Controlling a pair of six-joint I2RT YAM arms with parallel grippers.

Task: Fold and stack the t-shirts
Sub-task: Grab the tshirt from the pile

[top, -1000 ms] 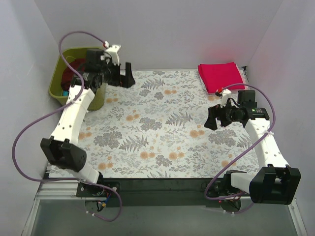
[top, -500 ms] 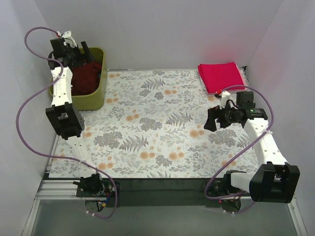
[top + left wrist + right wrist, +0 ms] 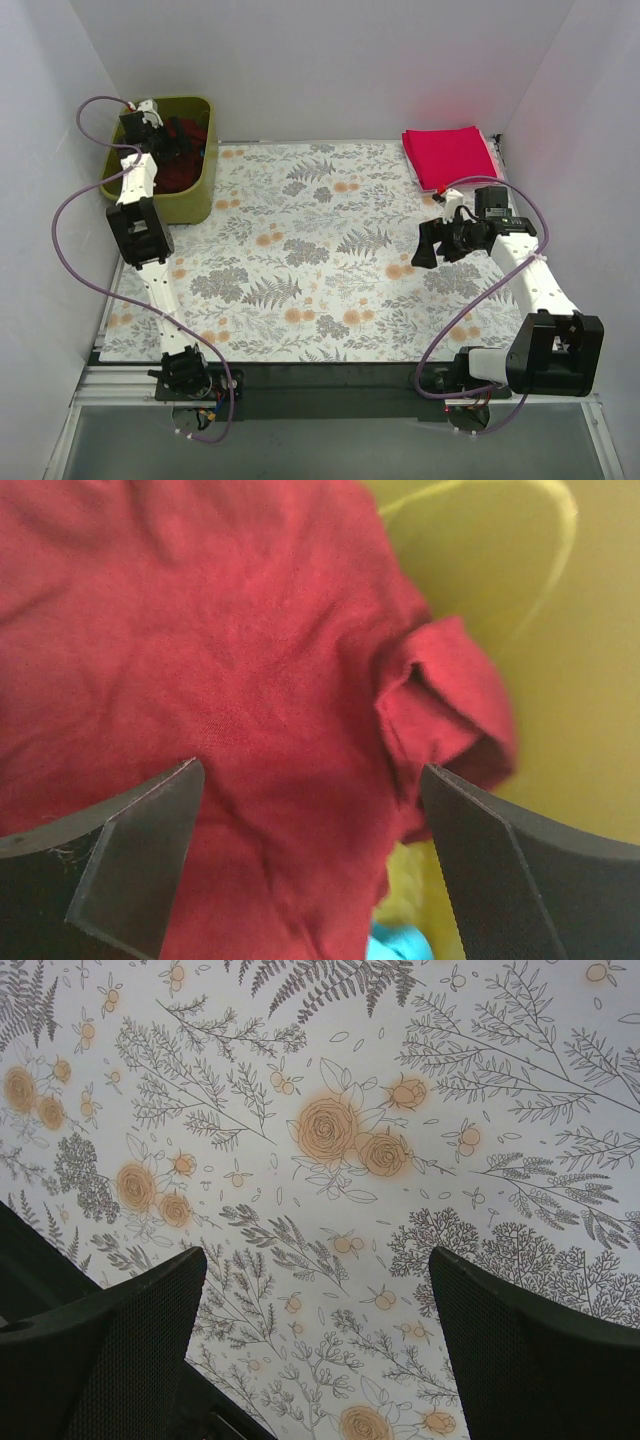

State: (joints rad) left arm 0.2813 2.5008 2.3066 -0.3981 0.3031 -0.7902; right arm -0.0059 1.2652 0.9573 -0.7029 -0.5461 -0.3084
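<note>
A crumpled dark maroon t-shirt (image 3: pixel 182 160) lies in an olive-green bin (image 3: pixel 200 195) at the back left; it fills the left wrist view (image 3: pixel 200 660). A bit of teal cloth (image 3: pixel 400 945) shows under it. My left gripper (image 3: pixel 172 140) hangs open just above the maroon shirt inside the bin, its fingers (image 3: pixel 130 850) apart and holding nothing. A bright pink-red t-shirt (image 3: pixel 450 155) lies folded at the back right of the table. My right gripper (image 3: pixel 428 245) is open and empty over the floral cover (image 3: pixel 350 1140), in front of the folded shirt.
The floral table cover (image 3: pixel 320 250) spans the table between the bin and the folded shirt. White walls close in the back and both sides. The bin's yellow-green wall (image 3: pixel 560 630) is close to my left fingers.
My left arm swung from beside the bin at the table's back left to above it, and the gripper has come down into it over the maroon shirt. The right arm barely moved.
</note>
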